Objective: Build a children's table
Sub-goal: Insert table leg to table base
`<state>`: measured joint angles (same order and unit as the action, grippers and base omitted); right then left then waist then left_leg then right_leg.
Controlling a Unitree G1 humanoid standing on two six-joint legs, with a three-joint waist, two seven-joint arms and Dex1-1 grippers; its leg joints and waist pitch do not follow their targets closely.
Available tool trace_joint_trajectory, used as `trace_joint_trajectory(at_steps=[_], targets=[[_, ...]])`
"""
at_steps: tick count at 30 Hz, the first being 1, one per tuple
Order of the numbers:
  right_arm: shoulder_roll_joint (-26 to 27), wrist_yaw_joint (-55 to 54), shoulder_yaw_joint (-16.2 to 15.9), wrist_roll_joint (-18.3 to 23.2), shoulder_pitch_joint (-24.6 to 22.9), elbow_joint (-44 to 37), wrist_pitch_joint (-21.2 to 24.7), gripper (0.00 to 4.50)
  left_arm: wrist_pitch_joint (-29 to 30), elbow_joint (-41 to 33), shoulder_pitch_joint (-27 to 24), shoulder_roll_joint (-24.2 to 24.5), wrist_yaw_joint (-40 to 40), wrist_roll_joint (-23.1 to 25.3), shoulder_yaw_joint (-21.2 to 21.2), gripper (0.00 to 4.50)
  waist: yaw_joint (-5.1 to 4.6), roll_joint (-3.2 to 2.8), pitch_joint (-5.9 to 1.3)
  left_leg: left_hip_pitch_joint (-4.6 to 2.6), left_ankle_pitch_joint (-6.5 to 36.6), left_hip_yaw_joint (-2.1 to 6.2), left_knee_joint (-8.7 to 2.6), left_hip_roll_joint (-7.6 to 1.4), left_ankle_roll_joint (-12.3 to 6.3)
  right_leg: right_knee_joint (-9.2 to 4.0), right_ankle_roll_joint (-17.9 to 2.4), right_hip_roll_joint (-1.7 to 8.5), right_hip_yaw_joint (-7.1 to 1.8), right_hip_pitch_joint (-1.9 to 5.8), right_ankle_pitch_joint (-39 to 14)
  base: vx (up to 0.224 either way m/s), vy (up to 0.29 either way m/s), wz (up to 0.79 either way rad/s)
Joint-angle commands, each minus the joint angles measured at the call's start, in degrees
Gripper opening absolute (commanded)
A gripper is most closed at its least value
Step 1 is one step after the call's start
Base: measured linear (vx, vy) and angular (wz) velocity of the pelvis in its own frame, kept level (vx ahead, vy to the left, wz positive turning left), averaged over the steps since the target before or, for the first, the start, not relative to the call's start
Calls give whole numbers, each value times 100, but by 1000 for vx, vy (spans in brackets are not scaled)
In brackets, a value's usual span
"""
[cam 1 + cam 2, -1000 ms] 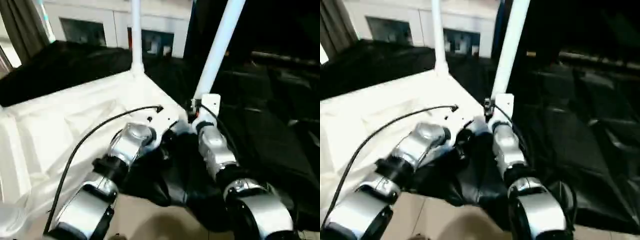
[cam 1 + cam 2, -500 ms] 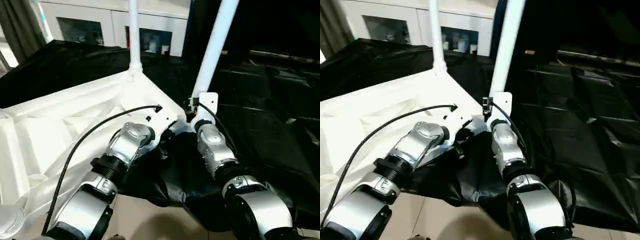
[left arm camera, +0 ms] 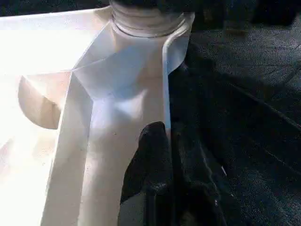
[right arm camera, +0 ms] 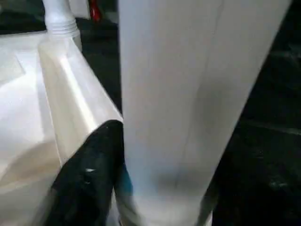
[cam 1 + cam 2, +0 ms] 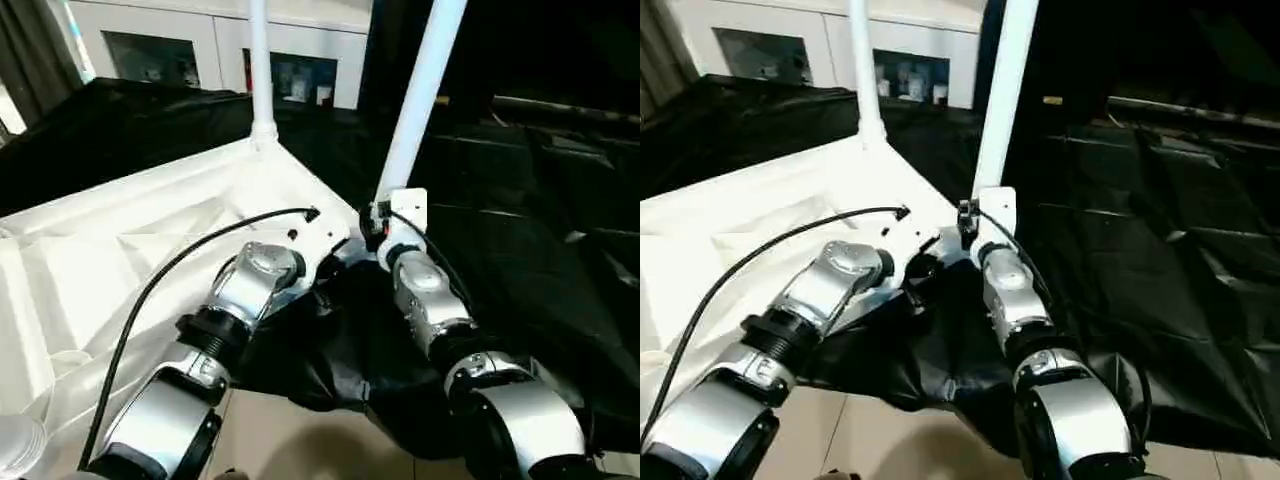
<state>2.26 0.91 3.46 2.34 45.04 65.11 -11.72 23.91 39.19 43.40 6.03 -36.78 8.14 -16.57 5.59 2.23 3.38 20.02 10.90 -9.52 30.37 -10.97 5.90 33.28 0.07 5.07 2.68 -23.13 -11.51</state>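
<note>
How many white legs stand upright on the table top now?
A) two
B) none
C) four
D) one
A: a far leg stands in a corner socket of the table top, and a nearer leg rises at the right gripper.

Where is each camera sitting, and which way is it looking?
Left eye view: on the head, looking forward and down at the table top; left forearm and right forearm show.
Right eye view: just beside it, same aim, same forearms.
Left wrist view: on the left wrist, looking along the left claw, pinching the top's rim.
Right wrist view: on the right wrist, right claw at the near leg, up close.
Shared: both eyes see the far leg.
</note>
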Motion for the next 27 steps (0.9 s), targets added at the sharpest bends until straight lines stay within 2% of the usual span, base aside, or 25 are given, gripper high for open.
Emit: trace_joint_trajectory(at_steps=[1,2,7,10,11,12,13,14,15,16,17,18,19,21,25,26,27], targets=[[223,225,-108,-39,-309,568,468,331,4,32,141,-26,128,80,-31,0,0,-114,-169,10,2170,57,-442,-182,-22,-527,-649,299,-205,113,-2290,0,0,0],[221,235,-89,-44,-305,560,464,341,2,33,144,-27,125,80,-31,0,-15,-98,-166,18,2144,51,-437,-178,-34,-519,-684,289,-203,122,-2228,0,0,0],[192,512,-24,22,-277,375,267,389,-114,33,166,20,42,68,-50,0,-13,-104,-168,29,1857,17,-418,-187,-147,-505,-814,302,-212,145,-1997,0,0,0],[75,951,45,209,-313,-35,152,416,-367,-62,137,111,-204,18,-83,0,-3,-66,-172,55,1684,14,-408,-187,-217,-497,-827,315,-209,175,-2008,0,0,0],[71,965,45,214,-316,-50,154,416,-371,-64,136,114,-208,19,-84,0,3,-82,-190,58,1489,7,-393,-200,-259,-465,-885,318,-213,184,-1740,0,0,0],[-38,1337,38,333,-420,-468,207,431,-488,-109,106,204,-327,25,-111,0,1,-58,-191,71,1393,0,-384,-195,-292,-455,-906,303,-205,197,-1592,0,0,0],[-103,1521,1,368,-499,-712,259,438,-477,-130,91,239,-363,18,-104,0,6,-72,-201,50,1279,-13,-375,-209,-336,-430,-990,293,-199,200,-1360,0,0,0],[-146,1641,-25,388,-554,-875,295,445,-463,-146,80,259,-385,12,-99,0,21,-72,-236,32,967,-42,-314,-193,-412,-376,-1105,286,-196,217,-825,0,0,0],[-191,1777,-60,406,-624,-1059,349,445,-458,-173,66,281,-414,4,-98,0,16,-75,-247,26,798,-52,-290,-195,-460,-336,-1200,277,-195,216,-504,61,2,3],[-260,1918,-122,419,-724,-1325,447,445,-488,-216,47,320,-479,-6,-107,0,2,-64,-254,56,593,-55,-273,-186,-525,-294,-1275,266,-185,248,-195,61,2,3],[-379,2075,-227,411,-871,-1725,625,445,-499,-269,24,380,-561,-15,-115,0,18,-50,-300,72,-88,-66,-199,-163,-735,-188,-1449,230,-160,291,762,0,0,0],[-523,2265,-347,407,-1033,-2169,821,445,-555,-309,4,449,-677,-23,-131,0,30,-48,-309,82,-251,-68,-181,-150,-803,-161,-1490,215,-152,305,1047,0,0,0],[-593,2325,-395,385,-1097,-2328,912,445,-560,-319,-6,475,-723,-36,-129,0,34,-71,-315,76,-289,-93,-149,-139,-929,-144,-1544,192,-141,267,1365,0,0,0],[-815,2525,-534,344,-1295,-2809,1163,445,-628,-364,-42,568,-876,-70,-134,0,38,-30,-304,83,-139,-100,-155,-139,-1001,-158,-1605,203,-136,296,1319,0,0,0],[-1012,2745,-603,343,-1502,-3339,1430,445,-689,-443,-80,658,-1019,-98,-144,0,58,-29,-281,73,200,-104,-180,-176,-858,-197,-1549,245,-148,300,692,0,0,0],[-1347,3161,-697,418,-1788,-4085,1778,445,-753,-613,-163,799,-1318,-162,-174,0,76,-33,-267,72,228,-103,-182,-174,-830,-205,-1496,232,-153,309,616,0,0,0],[-1464,3320,-742,454,-1874,-4305,1872,445,-805,-664,-190,846,-1427,-184,-189,0,95,-20,-272,74,233,-98,-175,-182,-816,-193,-1438,232,-155,322,645,0,0,0]])
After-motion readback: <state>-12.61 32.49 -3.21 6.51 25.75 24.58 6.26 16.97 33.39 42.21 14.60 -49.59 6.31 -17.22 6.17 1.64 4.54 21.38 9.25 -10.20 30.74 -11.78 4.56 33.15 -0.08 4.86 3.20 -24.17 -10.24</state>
